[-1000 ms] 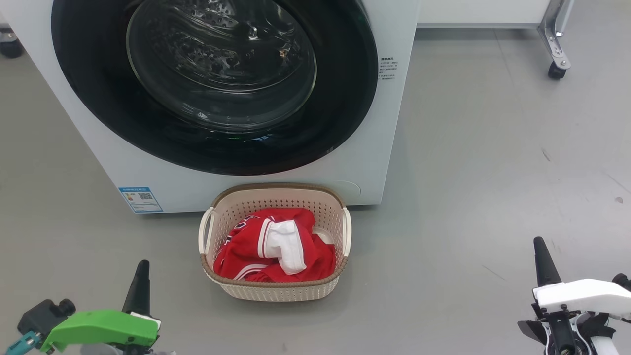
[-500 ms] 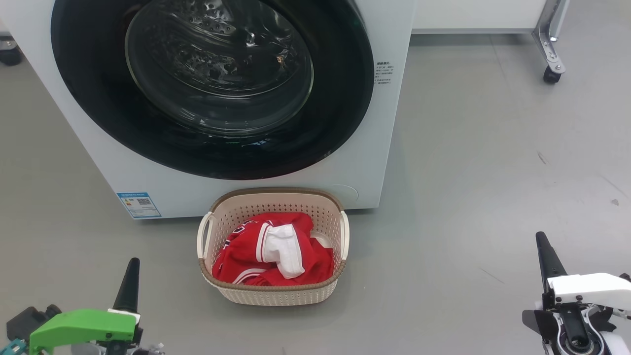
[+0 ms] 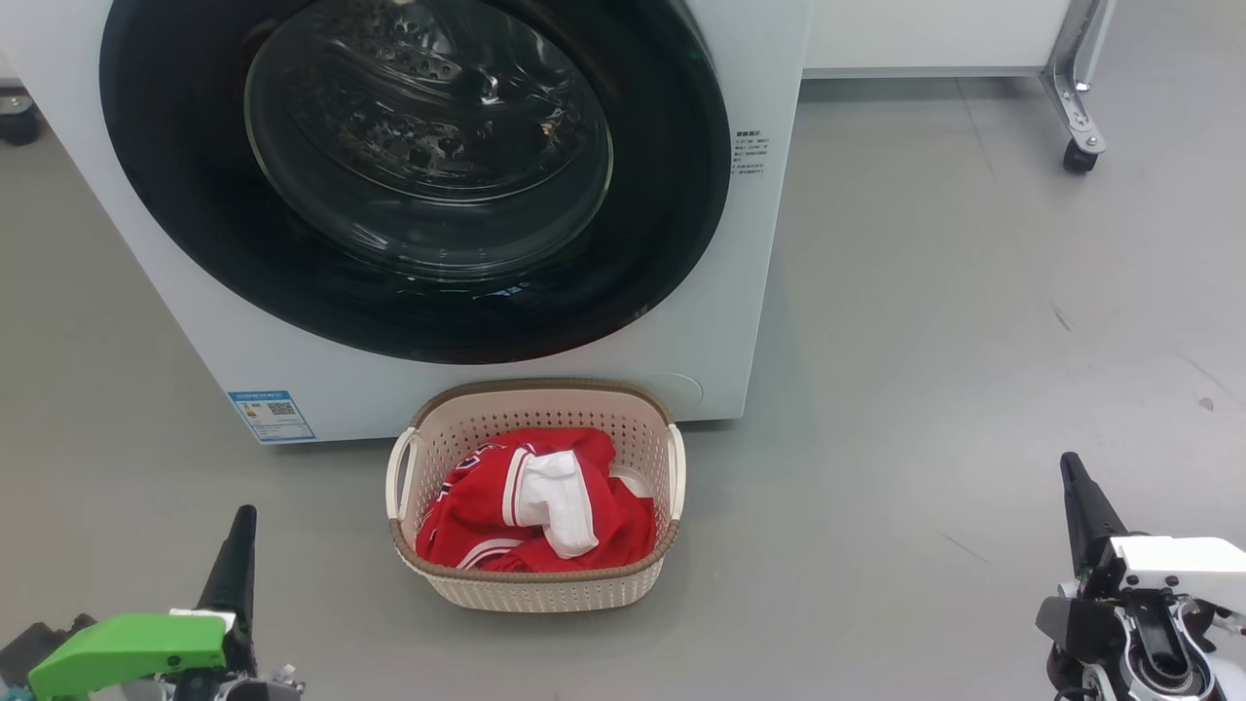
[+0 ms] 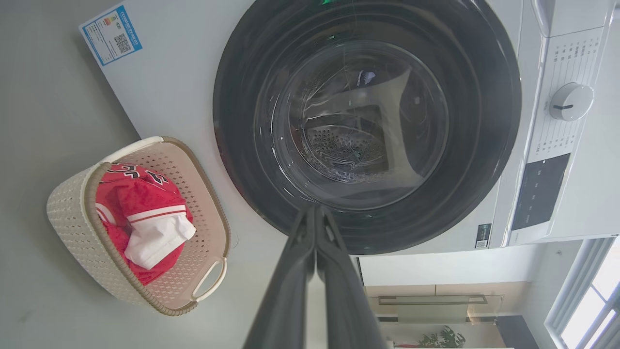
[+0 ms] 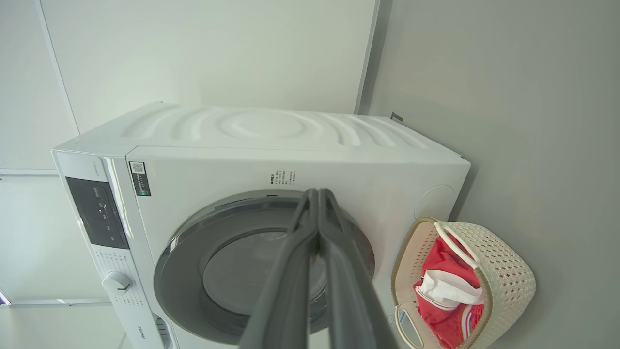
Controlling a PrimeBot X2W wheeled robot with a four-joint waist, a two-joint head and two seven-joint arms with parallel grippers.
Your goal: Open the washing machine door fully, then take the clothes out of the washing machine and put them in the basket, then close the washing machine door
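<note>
Currently, the left end effector (image 3: pixel 240 526), carried under a green housing, sits low and well apart from the basket (image 3: pixel 537 587) on its left side in the head view, its dark fingers pointing up toward the machine behind the basket. In the left wrist view these fingers (image 4: pixel 296 271) are pressed together along their length and pinch nothing. The right end effector (image 3: pixel 1071 467), mounted under a white housing, sits well apart from the basket on its right side, likewise pointing up that view. In the right wrist view its fingers (image 5: pixel 290 271) meet at the tips, also pinching nothing. Neither end effector touches the basket. The basket stands upright on the grey floor (image 3: pixel 925 389) and holds the clothes (image 3: pixel 482 506), a bunched red bundle with a white panel folded on top, lying below the brown rim. Directly behind the basket, just beside its far rim, stands the washing machine (image 3: pixel 759 282). The washing machine door (image 3: pixel 672 224) above the basket lies flat against the machine's front, the steel drum visible through its glass. A blue label (image 3: pixel 272 415) is on the front panel, behind the basket to its left.
</note>
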